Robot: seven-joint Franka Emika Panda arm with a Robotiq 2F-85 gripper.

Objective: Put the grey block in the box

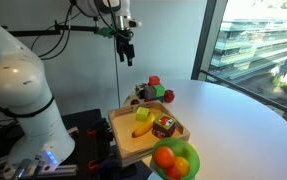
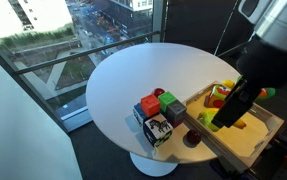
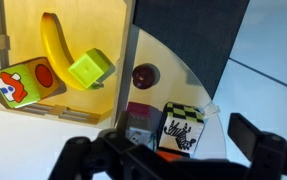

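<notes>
Risk, wrong pick: small dark grey block [image 2: 174,111] sits on the white round table [image 2: 113,80], packed close among a red block [image 2: 158,93], a green block [image 2: 170,100] and a black-and-white patterned cube [image 2: 158,130]. A descent slightly off line could close on a neighbour instead.
Risk, knock: widely spread fingers may shove the cluster, or set the dark red round object [image 3: 145,73] nearby rolling.
Risk, rim: shallow square pale-wood box [image 3: 83,20] stands just beside the cluster. Its low raised rim could catch a block carried too low.
Gripper: Robotiq gripper [image 1: 127,55] hangs high above the table, fingers well apart, nothing between them.
Box contents: yellow banana [image 3: 51,45], lime green cube [image 3: 91,68], picture-printed cube [image 3: 18,85]. Free floor is limited, so a drop may land on one of these.
Materials: blocks look hard and flat-faced, probably easy to pinch. Tabletop is smooth, probably slippery.
</notes>
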